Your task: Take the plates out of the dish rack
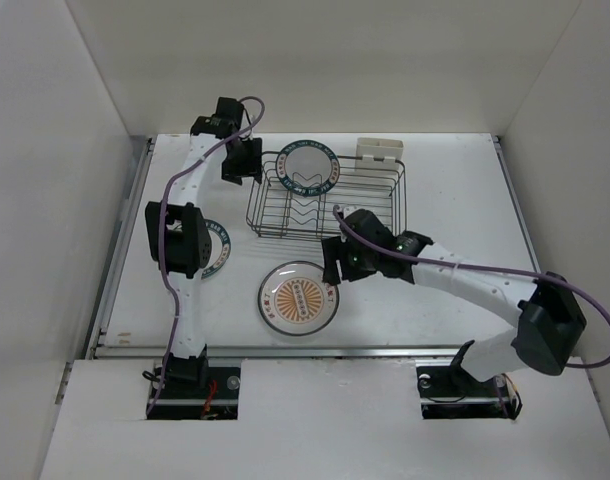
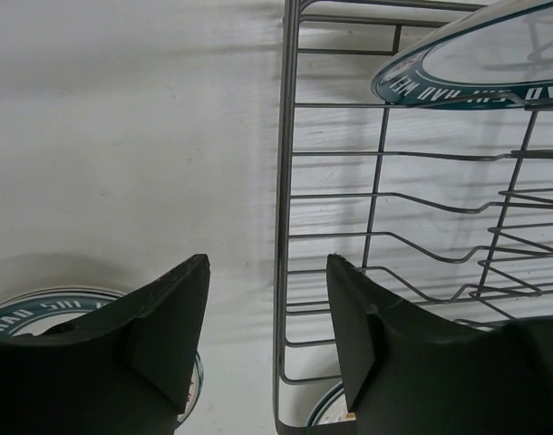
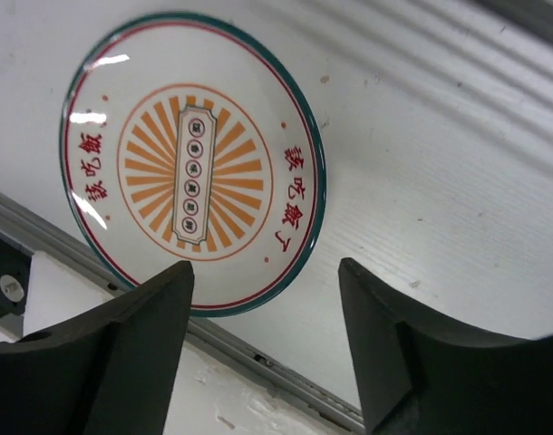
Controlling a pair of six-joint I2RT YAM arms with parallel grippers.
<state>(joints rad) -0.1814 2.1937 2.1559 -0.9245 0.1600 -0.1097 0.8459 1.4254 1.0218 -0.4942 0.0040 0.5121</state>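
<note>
Reading the overhead view as a clock with the arm bases at 6, we see the dish rack [image 1: 398,205] sitting just past the middle of the worktop [image 1: 455,290]. Its white caddy [image 1: 380,150] is clipped to the 12 o'clock edge. One teal-rimmed plate [image 1: 307,166] stands tilted inside the rack at its 10 o'clock corner.

Two more plates are out on the worktop. A sunburst plate [image 1: 299,297] lies flat at 6 o'clock of the rack, apart from it. A second teal-rimmed plate [image 1: 221,250] lies at 8 o'clock of the rack, half hidden under the left arm [image 1: 180,290].

The left fingers [image 1: 243,170] hang just outside the rack's 9 o'clock side, beside the tilted plate. They stand partly apart and hold nothing, and the rack's rim wire shows in the gap between them. The right fingers [image 1: 337,265] hover at 2 o'clock of the sunburst plate, near the rack's 6 o'clock edge. They are spread wide and hold nothing.
</note>
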